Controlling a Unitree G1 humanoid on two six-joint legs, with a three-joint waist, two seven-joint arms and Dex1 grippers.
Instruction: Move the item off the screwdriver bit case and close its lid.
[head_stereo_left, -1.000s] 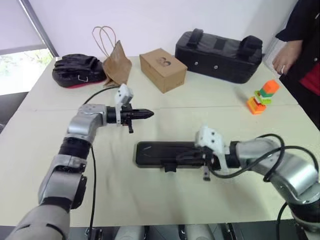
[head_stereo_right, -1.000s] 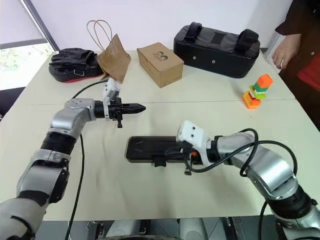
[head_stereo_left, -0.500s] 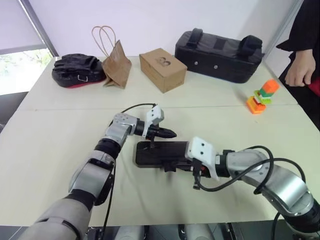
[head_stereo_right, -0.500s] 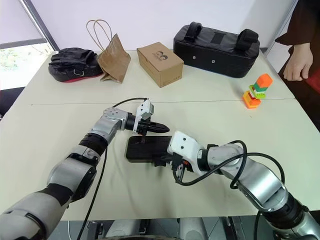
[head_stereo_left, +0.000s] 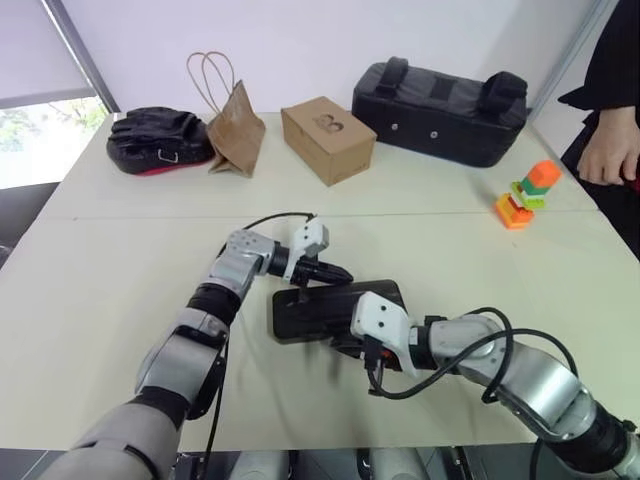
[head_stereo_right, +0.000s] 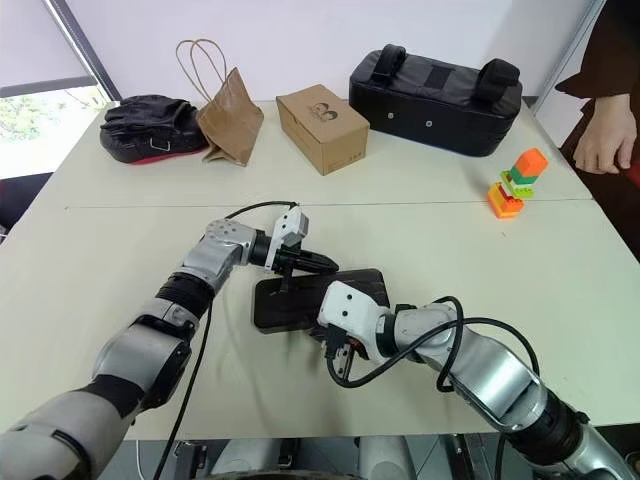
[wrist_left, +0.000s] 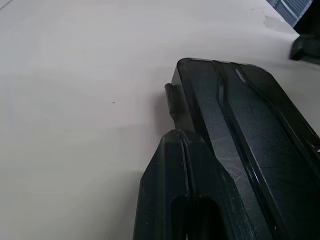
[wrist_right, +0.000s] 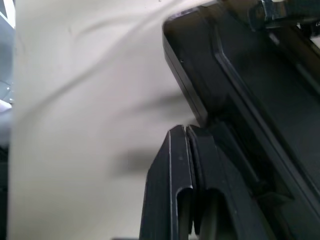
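We find the flat dark grey plastic bit case (head_stereo_left: 335, 310), lid down, mid-table between both pinched-shut, empty grippers (left (head_stereo_left: 340, 273), right (head_stereo_left: 372, 372)); bright stacked block toy (head_stereo_left: 527, 194) far right, brown cardboard box (head_stereo_left: 328, 139) beyond.

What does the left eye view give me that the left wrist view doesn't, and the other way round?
Left eye view: the whole table, with the block toy standing far off by the right edge, the cardboard box, paper bag, black padded bag, a person's hand, and the right gripper at the case's near edge.
Left wrist view: a close look at the case's corner and the ridges along its lid.
Both: the bit case, lid down, with the shut left gripper at its far edge.
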